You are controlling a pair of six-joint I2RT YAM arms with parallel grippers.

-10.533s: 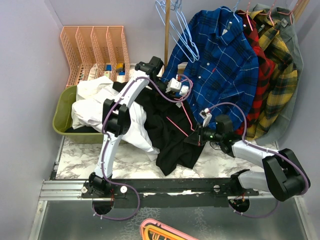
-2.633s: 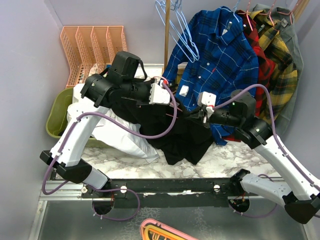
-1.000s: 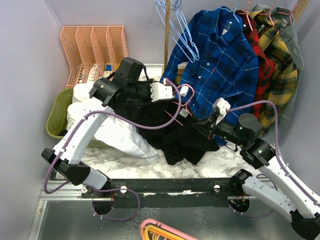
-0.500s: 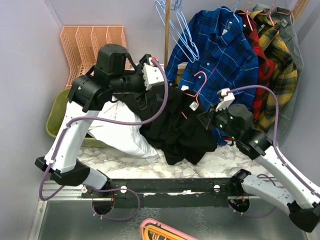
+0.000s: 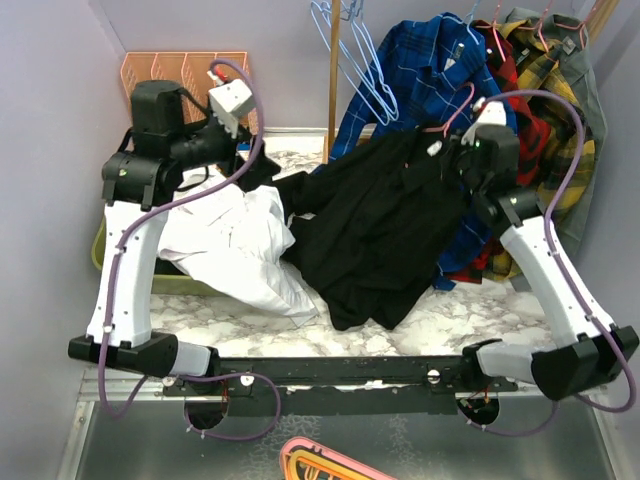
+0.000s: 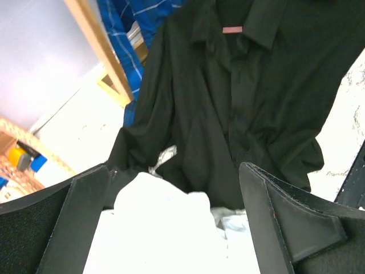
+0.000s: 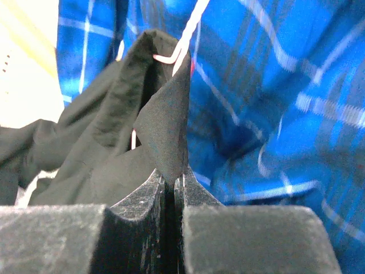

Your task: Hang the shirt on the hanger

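Observation:
The black shirt [image 5: 380,220] hangs spread from its collar at the upper right, and its lower part rests on the marble table [image 5: 460,305]. My right gripper [image 5: 450,152] is raised in front of the blue plaid shirt [image 5: 415,60] and is shut on a fold of the black shirt [image 7: 165,131] near the collar. The pink hanger [image 5: 458,105] pokes its hook out above the collar, and its wire [image 7: 171,57] runs inside the fabric. My left gripper [image 5: 258,165] stands wide open to the left of the shirt [image 6: 239,97], holding nothing; a short stretch of the pink hanger [image 6: 232,29] shows at the collar.
A white garment [image 5: 230,240] lies over the green bin [image 5: 103,245] at the left. An orange file rack [image 5: 135,70] stands behind. Light blue hangers [image 5: 355,60] and a wooden pole [image 5: 333,80] are at the back, with red and yellow plaid shirts [image 5: 550,90] at the right.
My left gripper has opened, let go of the shirt and drawn back up to the left. The right arm has lifted the shirt and hanger up toward the hanging clothes.

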